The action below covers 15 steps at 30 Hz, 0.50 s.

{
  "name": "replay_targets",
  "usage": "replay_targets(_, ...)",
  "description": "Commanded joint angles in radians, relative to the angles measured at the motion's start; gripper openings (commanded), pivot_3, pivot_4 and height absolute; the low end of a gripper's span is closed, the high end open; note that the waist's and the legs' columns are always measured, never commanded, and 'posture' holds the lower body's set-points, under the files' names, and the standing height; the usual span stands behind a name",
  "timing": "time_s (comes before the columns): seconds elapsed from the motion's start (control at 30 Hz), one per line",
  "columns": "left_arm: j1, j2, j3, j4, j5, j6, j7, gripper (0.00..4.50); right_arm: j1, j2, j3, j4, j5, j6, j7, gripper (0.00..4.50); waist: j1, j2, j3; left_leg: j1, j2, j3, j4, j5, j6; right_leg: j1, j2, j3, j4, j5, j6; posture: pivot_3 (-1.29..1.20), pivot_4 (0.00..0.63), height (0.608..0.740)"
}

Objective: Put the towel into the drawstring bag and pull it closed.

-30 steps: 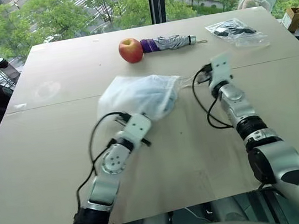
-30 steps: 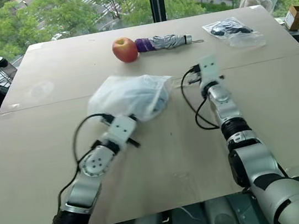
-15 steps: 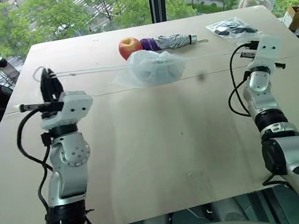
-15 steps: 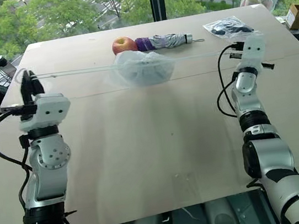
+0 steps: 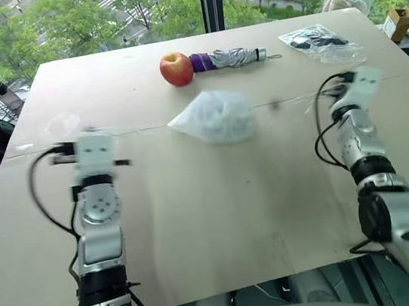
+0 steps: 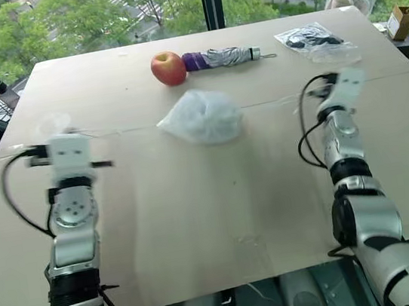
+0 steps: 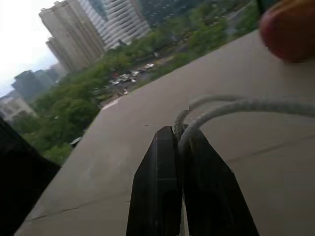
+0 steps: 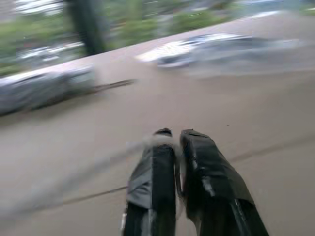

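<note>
A pale tabletop [image 5: 221, 219] of two joined boards stands before a window onto green trees. Its near half is bare; an apple [image 5: 176, 69], a folded umbrella [image 5: 231, 58] and clear plastic bags [image 5: 322, 41] line the far edge. The drawstring bag [image 5: 215, 118], bunched with the light-blue towel [image 6: 211, 118] showing faintly through it, lies between the two arms. The left jaws [image 7: 178, 147] reach forward, pinched tight on a white cord [image 7: 246, 105]. The right jaws [image 8: 176, 147] are shut with a blurred cord [image 8: 74, 179] between them.
</note>
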State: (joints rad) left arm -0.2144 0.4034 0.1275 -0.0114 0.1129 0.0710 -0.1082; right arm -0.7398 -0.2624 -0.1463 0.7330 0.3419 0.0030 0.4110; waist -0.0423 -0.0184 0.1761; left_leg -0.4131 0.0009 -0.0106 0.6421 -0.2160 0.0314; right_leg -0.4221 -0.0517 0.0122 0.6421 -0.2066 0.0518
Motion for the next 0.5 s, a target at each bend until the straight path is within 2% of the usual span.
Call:
replay_targets(0.03, 0.079, 0.083, -0.073, -0.067, -0.132, 0.022, -0.301, 0.67, 0.167, -0.147, 0.190, -0.286, 0.007, 0.161, 0.435, 1.91, 0.008, 0.000, 0.000, 0.000, 0.001, 0.000, 0.001, -0.001, 0.001, 0.000, 0.000, -0.001, 0.000, 0.000, 0.000, 0.00, 0.150, 0.740)
replay_targets(0.07, 0.121, 0.129, -0.099, -0.088, -0.161, 0.036, -0.401, 1.05, 0.208, -0.205, 0.217, -0.324, -0.008, 0.190, 0.498, 2.48, 0.011, 0.000, 0.000, -0.001, 0.001, -0.001, 0.000, -0.001, 0.001, 0.000, 0.000, -0.002, 0.000, 0.000, 0.000, 0.00, 0.150, 0.740)
replay_targets(0.13, 0.199, 0.210, -0.112, -0.106, -0.193, 0.045, -0.522, 1.88, 0.270, -0.308, 0.237, -0.377, -0.013, 0.237, 0.591, 3.32, 0.019, 0.002, 0.000, -0.001, 0.001, -0.002, 0.000, -0.002, 0.002, -0.001, -0.001, -0.002, -0.002, 0.000, 0.000, 0.00, 0.150, 0.740)
replay_targets(0.17, 0.225, 0.234, -0.097, -0.105, -0.201, 0.040, -0.541, 2.19, 0.293, -0.346, 0.232, -0.394, -0.003, 0.251, 0.625, 3.67, 0.024, 0.003, -0.001, -0.001, 0.001, -0.003, 0.000, -0.002, 0.002, -0.001, -0.003, 0.000, -0.002, 0.000, 0.000, 0.00, 0.150, 0.740)
replay_targets(0.2, 0.244, 0.245, -0.063, -0.098, -0.240, 0.056, -0.556, 2.68, 0.310, -0.384, 0.217, -0.403, 0.010, 0.263, 0.657, 4.20, 0.028, 0.004, -0.002, 0.001, 0.000, -0.002, 0.000, -0.002, 0.002, 0.000, -0.003, 0.001, -0.003, -0.001, -0.001, 0.00, 0.150, 0.740)
replay_targets(0.23, 0.267, 0.266, -0.021, -0.098, -0.287, 0.082, -0.586, 3.12, 0.323, -0.422, 0.188, -0.384, 0.014, 0.233, 0.682, 4.30, 0.029, 0.004, -0.002, 0.003, 0.000, -0.001, 0.000, -0.003, 0.003, 0.003, -0.003, 0.001, -0.007, -0.003, -0.004, 0.00, 0.150, 0.740)
replay_targets(0.37, 0.303, 0.311, 0.094, -0.105, -0.396, 0.167, -0.638, 3.12, 0.333, -0.481, 0.101, -0.325, 0.017, 0.157, 0.694, 4.30, 0.027, 0.003, -0.001, 0.010, 0.002, 0.003, 0.000, -0.003, 0.003, 0.010, -0.009, 0.002, -0.010, -0.003, -0.006, 0.00, 0.150, 0.740)
replay_targets(0.5, 0.342, 0.353, 0.127, -0.118, -0.434, 0.173, -0.708, 3.12, 0.342, -0.477, 0.059, -0.319, 0.022, 0.121, 0.696, 4.30, 0.023, 0.002, -0.001, 0.014, 0.006, 0.010, 0.000, -0.003, 0.003, 0.010, -0.010, -0.001, -0.009, -0.003, -0.005, 0.00, 0.150, 0.740)
